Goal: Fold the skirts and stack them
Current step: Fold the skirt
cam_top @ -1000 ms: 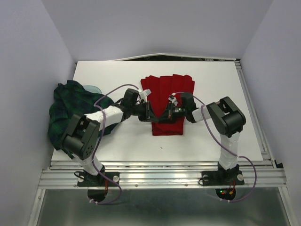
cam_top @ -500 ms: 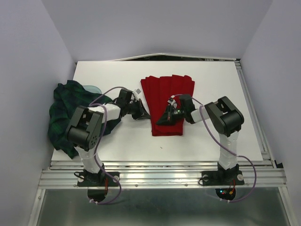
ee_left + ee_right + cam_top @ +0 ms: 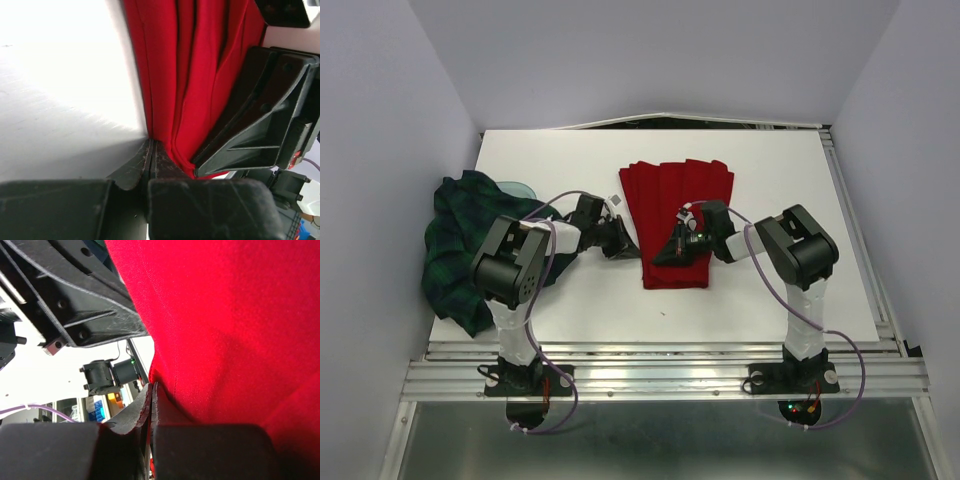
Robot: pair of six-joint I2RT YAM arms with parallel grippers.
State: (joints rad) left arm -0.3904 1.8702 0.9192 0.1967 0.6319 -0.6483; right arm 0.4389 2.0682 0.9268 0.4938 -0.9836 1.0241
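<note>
1. Two skirts are lying on the white table. The red skirt is fanning its pleats out beyond both pairs of jaws. The plaid skirt is sitting bunched well behind the left gripper, at the table's left edge.
2. The left gripper is resting with its jaws clenched tight, tips touching the red skirt's left edge; I cannot tell whether any cloth is caught between them.
3. The right gripper is sitting over the red skirt's near half, jaws likewise pressed together without a gap, with red cloth running right up against their tips.
4. Both grippers are pointing toward each other, near but apart.
</note>
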